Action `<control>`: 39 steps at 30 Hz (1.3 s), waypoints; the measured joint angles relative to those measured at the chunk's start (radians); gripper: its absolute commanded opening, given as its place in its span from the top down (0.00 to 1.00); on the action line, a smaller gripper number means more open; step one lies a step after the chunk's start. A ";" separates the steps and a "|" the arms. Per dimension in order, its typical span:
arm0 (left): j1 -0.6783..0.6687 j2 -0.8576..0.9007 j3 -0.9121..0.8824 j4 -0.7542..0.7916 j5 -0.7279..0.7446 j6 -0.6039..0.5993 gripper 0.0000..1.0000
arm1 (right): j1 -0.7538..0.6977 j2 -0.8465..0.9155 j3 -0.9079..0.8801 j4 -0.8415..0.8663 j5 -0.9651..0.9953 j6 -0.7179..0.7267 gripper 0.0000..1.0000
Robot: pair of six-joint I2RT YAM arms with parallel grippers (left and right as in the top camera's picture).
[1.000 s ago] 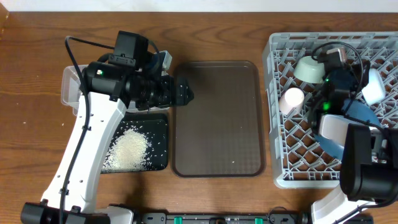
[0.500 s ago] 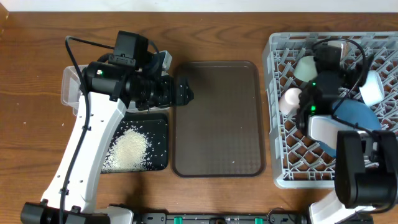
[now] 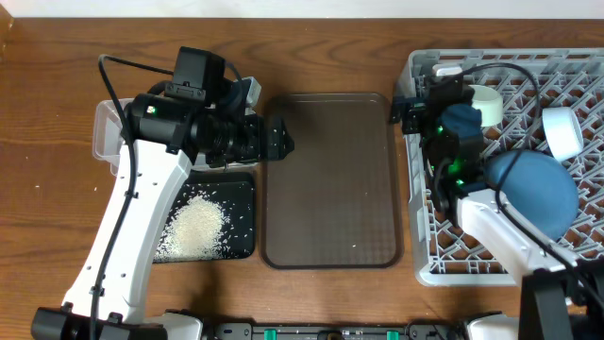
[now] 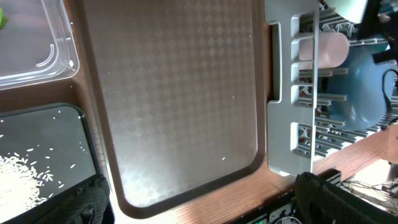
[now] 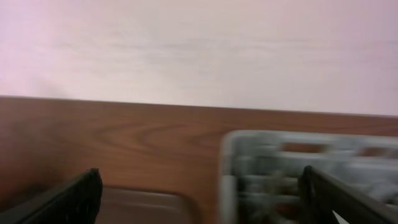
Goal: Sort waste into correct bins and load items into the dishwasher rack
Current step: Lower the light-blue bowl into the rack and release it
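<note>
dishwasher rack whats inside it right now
Dark-blue plate, small white bowl, mint-green bowl half covered by the right arm; the pink cup shows only in the left wrist view.

Even, bright light overhead; right wrist view blurred, serving tray (image 4: 180, 93) faintly glaring.

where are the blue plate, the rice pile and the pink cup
blue plate (image 3: 536, 194), overhead view, middle of its visible surface
rice pile (image 3: 193, 227), overhead view, centre of the heap
pink cup (image 4: 324, 48), left wrist view, its side wall

Textured brown tray (image 3: 327, 179), wood-grain table (image 3: 57, 113)
</note>
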 measured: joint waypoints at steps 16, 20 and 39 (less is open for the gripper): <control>0.000 0.000 0.000 0.000 0.000 0.000 0.02 | 0.000 -0.005 0.000 -0.365 -0.179 0.159 0.01; 0.000 0.000 0.000 0.000 0.000 0.000 0.02 | -0.002 -0.010 0.010 -0.462 -0.168 0.159 0.01; 0.000 0.000 0.000 0.000 0.000 0.000 0.02 | -0.002 -0.088 -0.003 -0.803 -0.183 0.163 0.01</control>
